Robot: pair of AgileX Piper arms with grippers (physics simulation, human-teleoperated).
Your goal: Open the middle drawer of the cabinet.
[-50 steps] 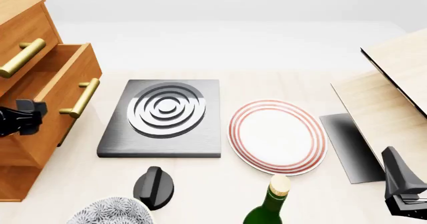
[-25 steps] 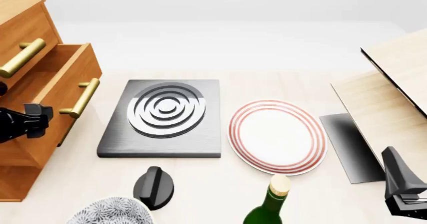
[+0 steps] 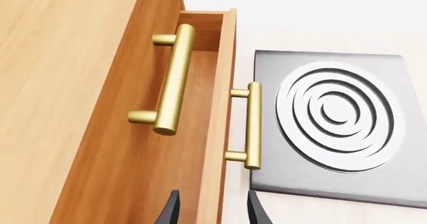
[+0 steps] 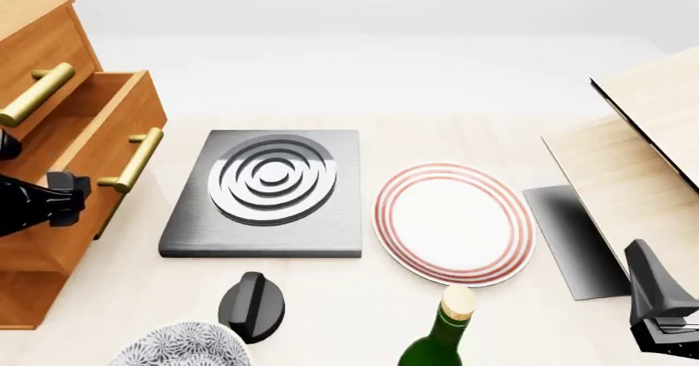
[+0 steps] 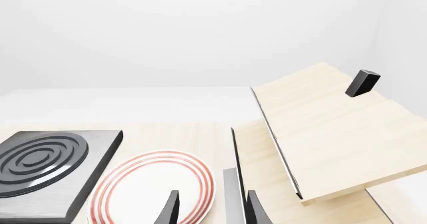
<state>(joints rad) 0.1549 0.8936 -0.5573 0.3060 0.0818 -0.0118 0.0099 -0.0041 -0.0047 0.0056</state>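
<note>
Middle drawer pulled partly open; left claw released and clear of the handle.

The cabinet [image 4: 44,137] stood at the left edge of the bench [image 4: 459,137]. The middle drawer [image 4: 104,149] projected from the cabinet front toward the bench centre, its interior visible, so the opening appeared largely achieved; whether further travel was required could not be judged. The left claw [image 3: 209,209] was released, fingers apart and holding nothing, positioned near the drawer front and short of the brass handle [image 3: 253,125], not touching it. The right claw [image 5: 209,209] rested at the near right corner of the bench, fingers parted and empty, well apart from the cabinet. Remaining work, if any, seemed limited to withdrawing the left arm.
</note>
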